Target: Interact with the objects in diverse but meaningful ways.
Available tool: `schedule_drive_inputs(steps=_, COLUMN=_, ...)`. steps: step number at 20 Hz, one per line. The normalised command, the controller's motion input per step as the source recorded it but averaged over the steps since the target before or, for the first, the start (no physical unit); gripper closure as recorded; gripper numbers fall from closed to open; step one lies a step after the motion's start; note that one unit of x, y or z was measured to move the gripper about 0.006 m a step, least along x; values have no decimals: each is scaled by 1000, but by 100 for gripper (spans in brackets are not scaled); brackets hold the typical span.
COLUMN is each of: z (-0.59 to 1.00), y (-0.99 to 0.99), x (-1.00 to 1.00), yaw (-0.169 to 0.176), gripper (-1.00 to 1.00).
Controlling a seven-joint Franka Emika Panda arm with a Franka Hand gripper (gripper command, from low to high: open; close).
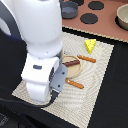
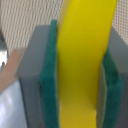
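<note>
Yellow plastic is filling the wrist view: the toy banana (image 2: 82, 60) is sitting between the two green pads (image 2: 50, 85) of the end effector (image 2: 80, 85), which is clamped on it, with the woven placemat (image 2: 25, 15) showing behind. In the exterior view the arm's white body is blocking the banana entirely, so how high the banana is hanging above the placemat (image 1: 95, 95) is hard to say; it is probably lifted clear, low over the near part of the mat.

Elsewhere on the mat, the yellow cheese wedge (image 1: 90, 45) is lying toward the far corner, the round tan plate (image 1: 75, 67) is carrying a dark brown bar (image 1: 73, 63), and two orange sticks are lying on either side of it. A grey-blue pot (image 1: 69, 8) is standing on the reddish-brown toy stove beyond the mat.

Judging from this, the step in hand is setting the banana down on the placemat, left of the plate. Doing it well is calling for a steady squeeze, since the banana is curved and smooth and may pivot between the pads, plus a slow lowering clear of the orange sticks.
</note>
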Motion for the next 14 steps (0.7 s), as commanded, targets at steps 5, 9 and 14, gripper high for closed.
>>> schedule_drive_inputs(steps=5, z=-366, y=-46, x=68, yaw=0, gripper=-100)
schedule_drive_inputs(steps=9, z=93, y=-46, x=272, yaw=-3, gripper=-100)
schedule_drive_inputs(steps=14, z=992, y=126, x=163, yaw=0, gripper=-100)
